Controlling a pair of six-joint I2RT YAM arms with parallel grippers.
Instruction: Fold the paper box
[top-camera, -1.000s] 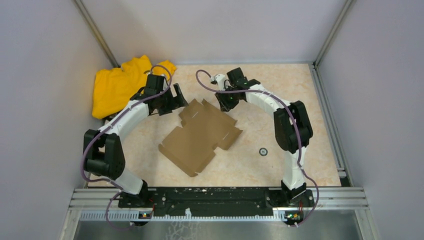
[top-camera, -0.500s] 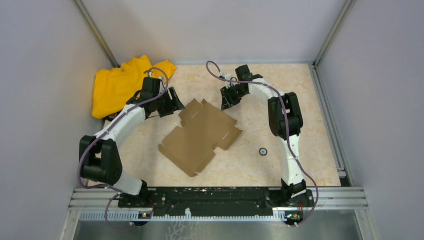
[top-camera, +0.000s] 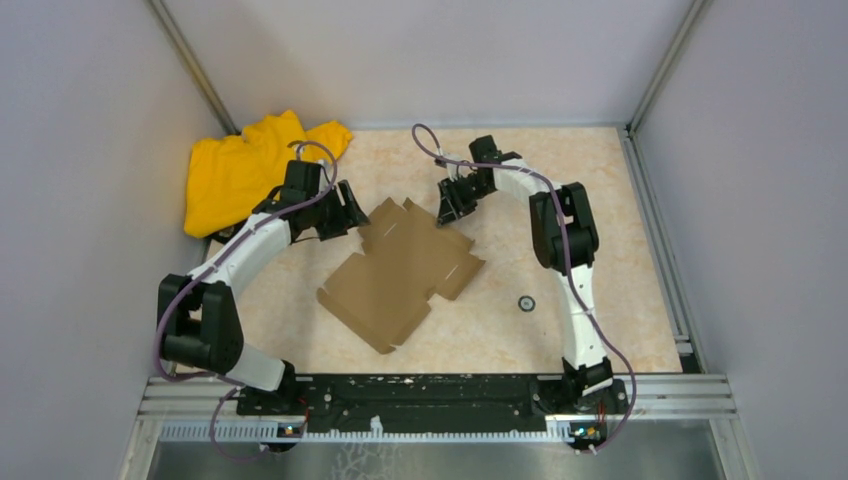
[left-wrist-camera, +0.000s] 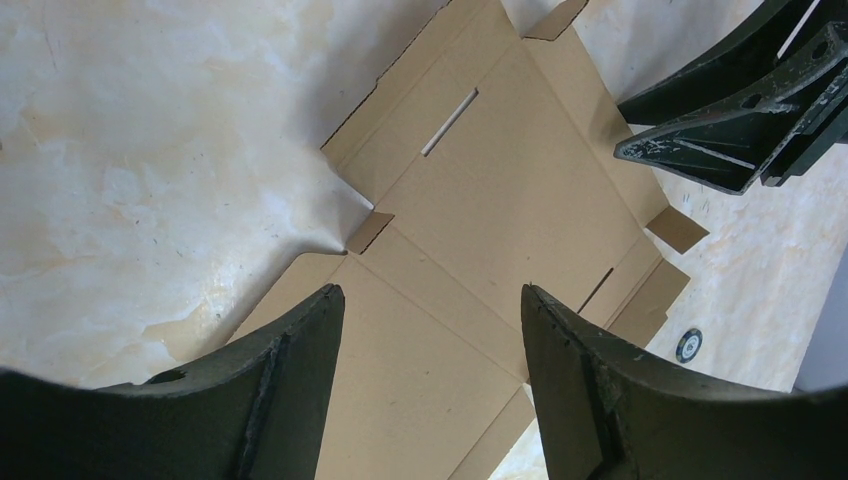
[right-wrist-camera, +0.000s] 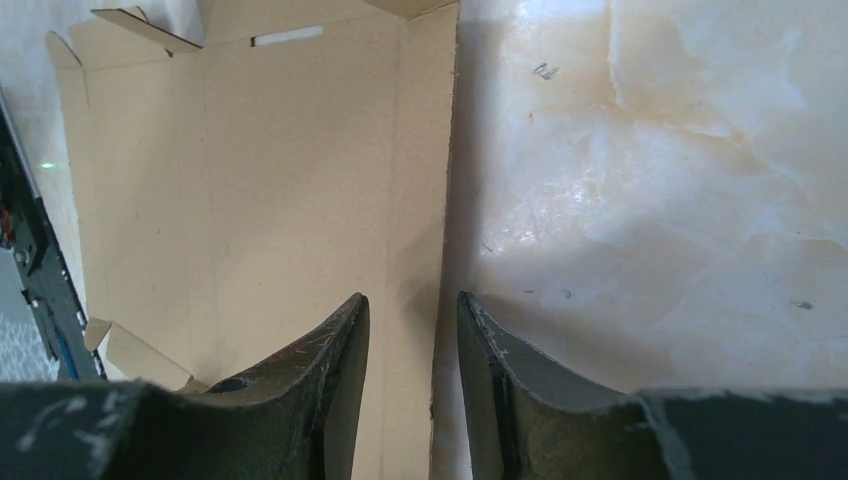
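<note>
Table (top-camera: 610, 220): marbled beige top; it carries everything noted here.
Yellow garment (top-camera: 235, 170): crumpled heap just outboard of the left claw (top-camera: 352, 212), on the side away from the other arm. We take it to be no part of the job.
Paper box (top-camera: 400, 272): brown die-cut sheet lying flat on the table. Its far end sits between the left claw and the right claw (top-camera: 447, 210), and the rest runs from them toward the arm bases. Panels and slots lie open; a few small tabs lift slightly.
Left claw: jaws partly closed, hanging over the box's far-left part, holding nothing.
Right claw: released, jaws narrowly parted, the box's far-right edge running under the gap. We cannot tell whether the tips touch the card.
Ring (top-camera: 526, 303): small, dark, on the table basewards of the right claw, apart from the box.
Done: nothing, in our judgement; no crease is raised.
Left: every wall, flap and tab.
</note>
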